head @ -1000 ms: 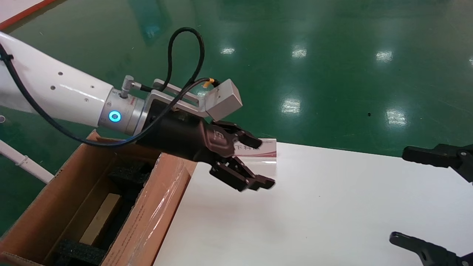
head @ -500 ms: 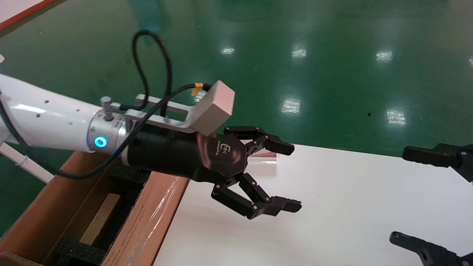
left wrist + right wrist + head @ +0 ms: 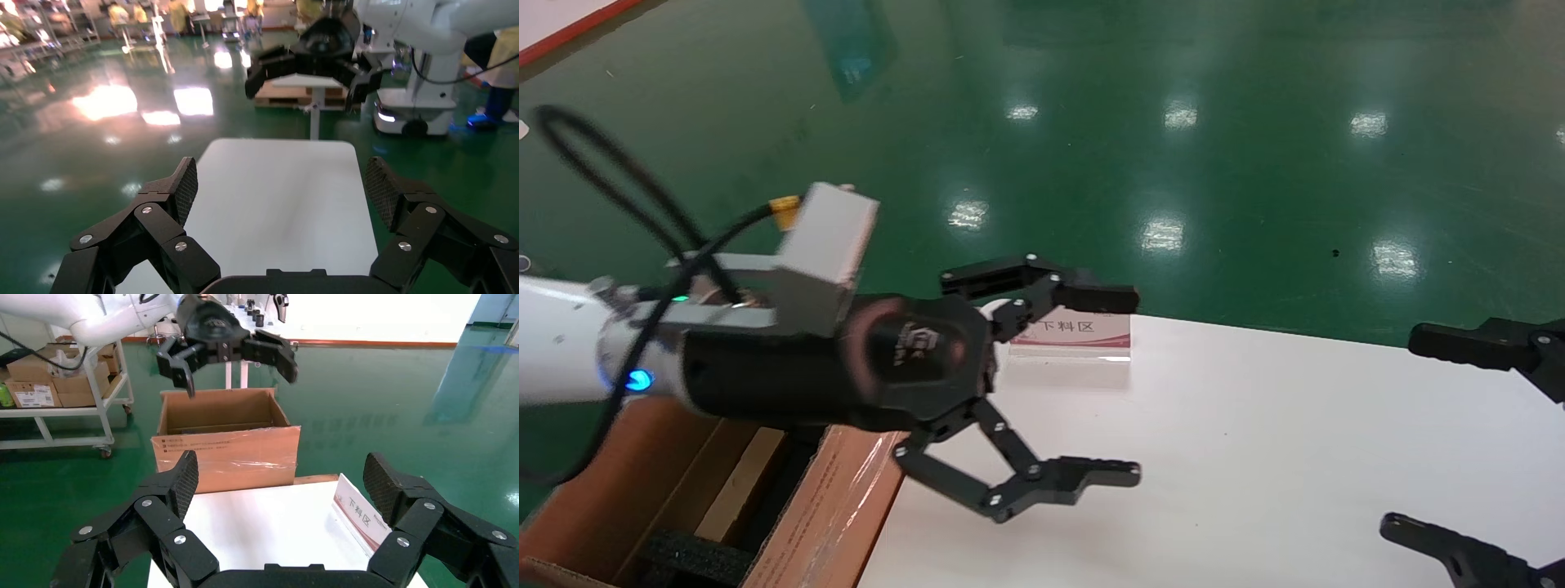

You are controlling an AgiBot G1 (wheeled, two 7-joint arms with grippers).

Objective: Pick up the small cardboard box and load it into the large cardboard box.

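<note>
The large cardboard box [image 3: 834, 506] stands at the table's left end, with shiny tape on its near flap and black foam [image 3: 695, 559] inside. It also shows in the right wrist view [image 3: 226, 453]. A flat tan cardboard slab [image 3: 735, 486], apparently the small cardboard box, lies inside the carton, partly hidden by my left arm. My left gripper [image 3: 1125, 384] is wide open and empty, held above the table just right of the carton; it also shows in its own wrist view [image 3: 283, 184]. My right gripper [image 3: 1401, 429] is open and empty at the right edge, and shows in its wrist view [image 3: 281, 481].
A white table [image 3: 1254, 457] carries a small white and red sign [image 3: 1083, 339] at its far edge. Green floor lies beyond. The right wrist view shows a cart with boxes [image 3: 55, 392] behind the carton.
My left gripper has drawn back to the left and higher, turned, and kept its fingers wide open. The right gripper has not moved.
</note>
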